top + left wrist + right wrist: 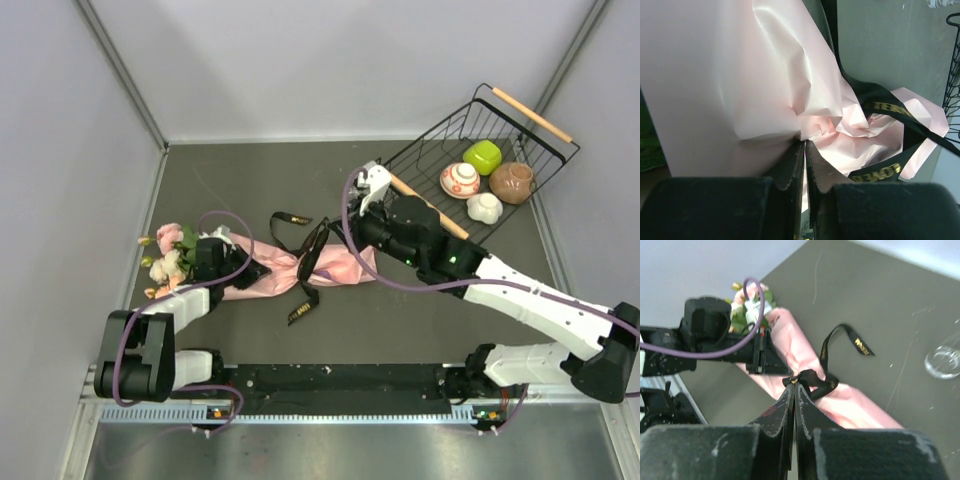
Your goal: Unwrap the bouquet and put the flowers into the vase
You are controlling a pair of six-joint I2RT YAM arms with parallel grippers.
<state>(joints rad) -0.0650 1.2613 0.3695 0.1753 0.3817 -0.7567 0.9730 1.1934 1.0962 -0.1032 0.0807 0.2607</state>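
**Bench (450, 320), dark grey, walled on three sides.**

1. Bouquet (282, 276): lying flat across the left half of the bench, heads to the left, stem end towards the centre.
   - Flowers (165, 240): pink and cream heads with green leaves, at the far left, partly hidden by the left arm. They are not in the vase.
   - Paper (740, 75): pale pink sheet, creased and bunched along the stems, loosened at the right end.
   - Ribbon (815, 381): black with gold print, knotted over the middle of the paper. One tail lies on the bench behind the bouquet and another trails towards the near edge.

2. Vase (945, 360): clear glass, upright on the bench, well apart from the bouquet. It shows at the right edge of the right wrist view.

3. Left end effector (804, 142): low over the bouquet, just right of the heads, clamped on a fold of the paper.

4. Right end effector (794, 385): over the middle of the bouquet, fingers together, pinching a loop of the ribbon pulled up from its knot.

5. Basket (445, 140): black wire with wooden handles, at the far right corner. It holds:
   - a green cup (482, 156);
   - a pink-patterned bowl (460, 180);
   - a brown pot (512, 182);
   - a white piece (484, 207).
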